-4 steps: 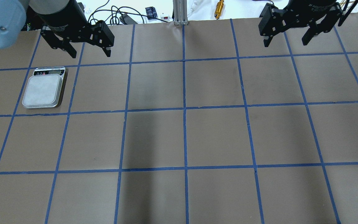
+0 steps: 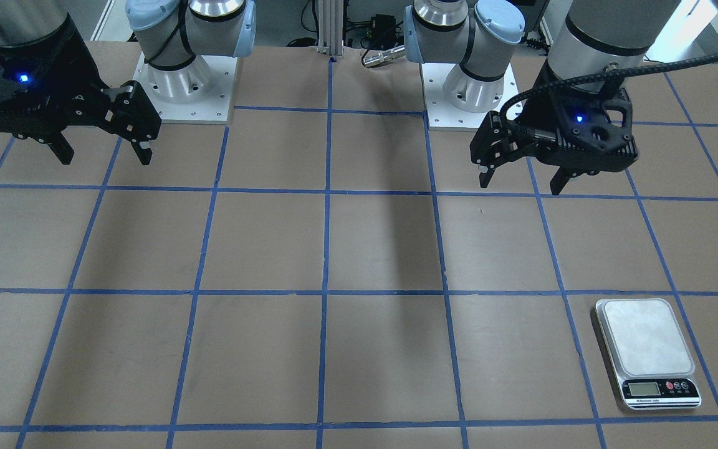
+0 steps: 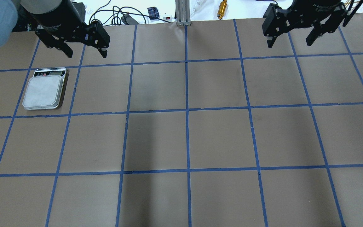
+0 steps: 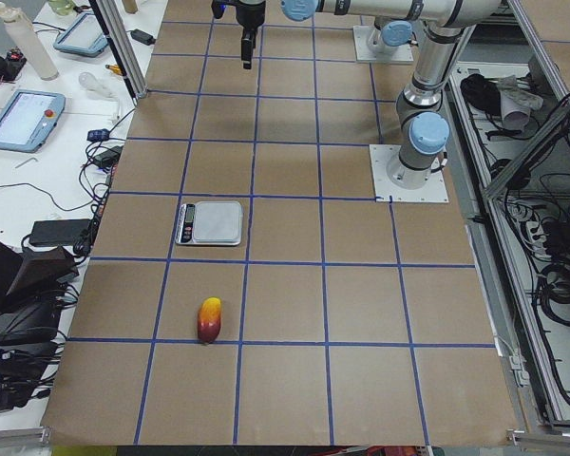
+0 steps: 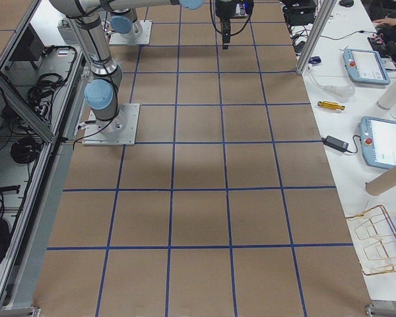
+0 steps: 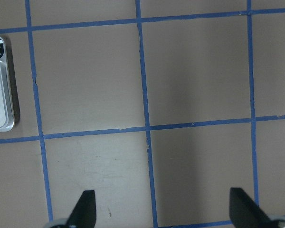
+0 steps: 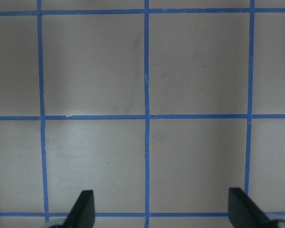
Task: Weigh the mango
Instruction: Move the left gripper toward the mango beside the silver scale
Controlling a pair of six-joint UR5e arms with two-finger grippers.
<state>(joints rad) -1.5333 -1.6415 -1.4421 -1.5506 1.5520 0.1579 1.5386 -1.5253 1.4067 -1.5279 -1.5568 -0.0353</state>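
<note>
table (image 3: 219,138): brown top, squared off with blue tape (image 3: 186,110); cables and bench clutter beyond the edge on the operators' side.
mango (image 4: 209,319): lying loose on the table out at the robot's left end, nothing touching it. Left side view shows it whole: red end toward the table's end, yellow end toward the scale (image 3: 44,91), just at a tape line. Overhead catches only its yellow tip at the frame's left edge.
scale: silver kitchen type, flat on the table, display toward the operators' side. About one grid square from the mango, not touching.
mango vs left gripper (image 3: 86,54): well apart. The mango is farther toward the robot's left than the gripper, and the scale lies roughly between the two.
left gripper state: jaws spread wide, holding nothing. Its wrist view shows both fingertips (image 6: 85,206) at the bottom corners with table between them, and the scale's edge at frame left.
left arm pose: wrist turned down, fingers pointing at the table, held clear above it.
right gripper (image 3: 289,44): toward the table's other end, far from the mango. Jaws wide apart, nothing held, only taped table under it in its wrist view.
right arm pose: fingers down, raised off the surface.
</note>
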